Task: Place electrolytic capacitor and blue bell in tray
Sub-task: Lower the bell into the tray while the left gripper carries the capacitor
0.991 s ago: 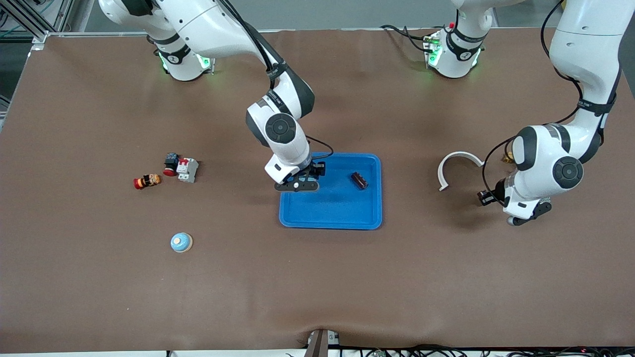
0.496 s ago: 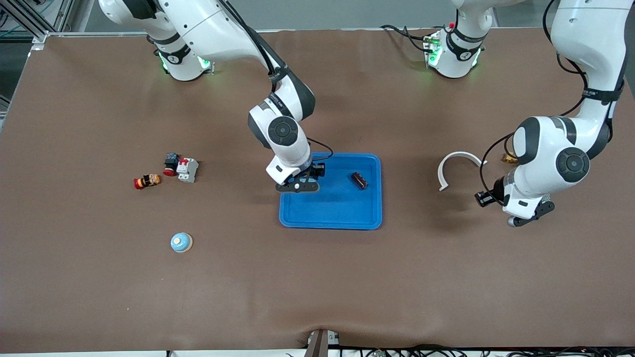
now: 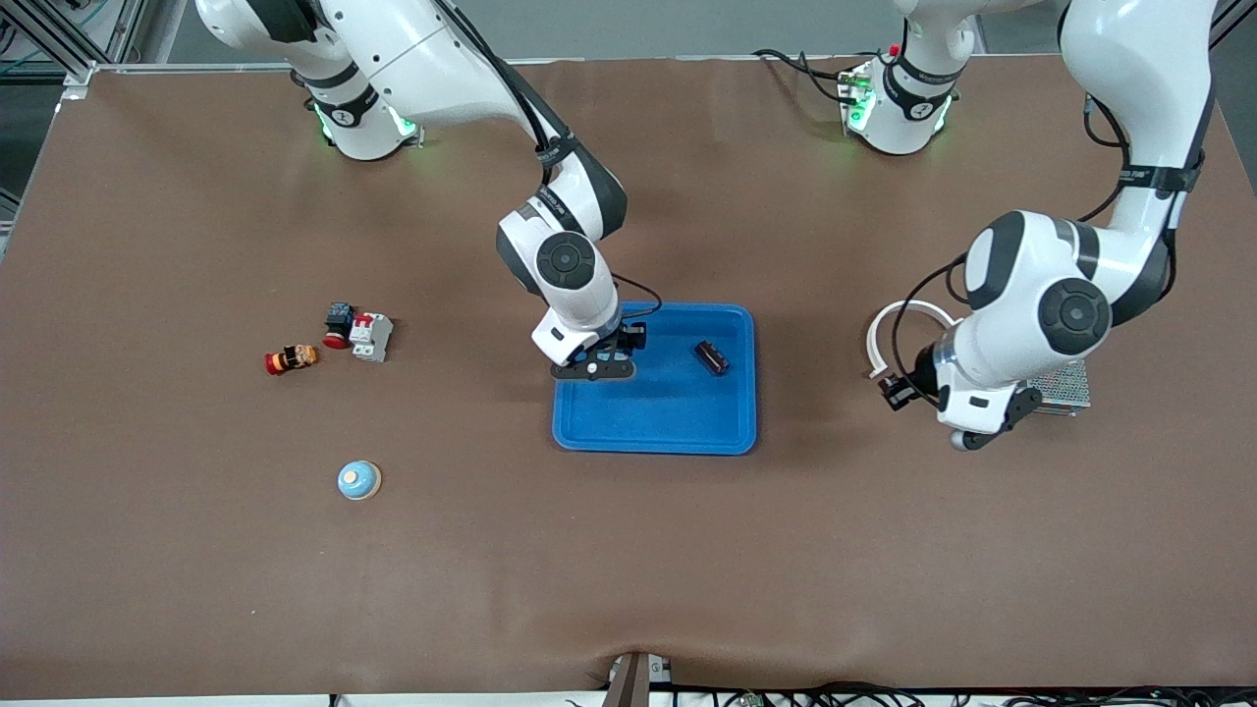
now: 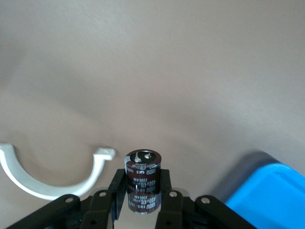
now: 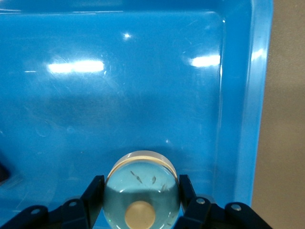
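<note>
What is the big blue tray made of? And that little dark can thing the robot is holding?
The tray looks like glossy moulded plastic: lights glint off its smooth floor and rounded rim. The electrolytic capacitor, gripped in the left tool, seems to be a metal can in a shiny dark printed sleeve, probably plastic, with a black top and two silvery terminals.

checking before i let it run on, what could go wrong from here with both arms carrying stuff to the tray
1. The right pincer grips the blue bell by its round rim over the tray; released from a height, it could roll or bounce out.
2. The left pincer holds the electrolytic capacitor above bare table near the white curved piece; a slip drops it outside the tray.
3. Both arms head for the tray, which already holds a dark part; they could crowd each other.
</note>
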`<state>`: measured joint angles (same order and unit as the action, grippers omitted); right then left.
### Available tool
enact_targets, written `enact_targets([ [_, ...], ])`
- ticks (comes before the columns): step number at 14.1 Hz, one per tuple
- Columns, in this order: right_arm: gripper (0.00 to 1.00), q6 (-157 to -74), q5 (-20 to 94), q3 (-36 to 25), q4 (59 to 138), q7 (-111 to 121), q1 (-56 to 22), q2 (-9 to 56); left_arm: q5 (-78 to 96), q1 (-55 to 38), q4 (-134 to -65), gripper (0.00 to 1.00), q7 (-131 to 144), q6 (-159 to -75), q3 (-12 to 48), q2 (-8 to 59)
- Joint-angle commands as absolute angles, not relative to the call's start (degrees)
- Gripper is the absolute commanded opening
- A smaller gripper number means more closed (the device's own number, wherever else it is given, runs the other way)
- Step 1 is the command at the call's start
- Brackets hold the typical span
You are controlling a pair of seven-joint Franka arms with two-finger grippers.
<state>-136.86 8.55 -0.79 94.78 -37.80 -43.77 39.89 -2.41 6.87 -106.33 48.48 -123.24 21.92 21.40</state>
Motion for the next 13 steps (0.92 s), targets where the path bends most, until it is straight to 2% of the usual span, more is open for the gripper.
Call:
enact_targets([
  [1, 0.62, -138.08, 7.38, -1.67, 95.01, -39.2, -44.82, 40.34, -1.67, 4.58, -104.42, 0.0, 53.51, -121.99, 22.5, 21.88],
  [6, 0.62, -138.51, 6.86, -1.67, 95.1, -39.2, -45.0, 40.43, -2.19, -2.27, -98.97, 0.0, 63.96, -122.43, 22.41, 26.27],
  [10, 0.63, -139.22, 6.86, -1.67, 95.1, -39.29, -45.0, 40.87, -2.55, -5.79, -98.26, 0.0, 70.65, -124.53, 22.24, 28.82],
  [11, 0.68, -139.22, 6.86, -1.67, 95.01, -39.29, -45.09, 40.87, -2.55, -6.24, -98.26, 0.0, 72.06, -125.85, 22.24, 29.61],
  [12, 0.9, -139.22, 6.86, -1.67, 95.01, -39.29, -45.0, 40.87, -2.55, -7.28, -98.26, 0.0, 74.25, -127.51, 22.24, 29.97],
  [13, 1.0, -139.22, 6.86, -1.67, 95.01, -39.29, -45.0, 40.87, -2.64, -8.16, -98.09, 0.0, 75.66, -128.23, 22.15, 30.67],
])
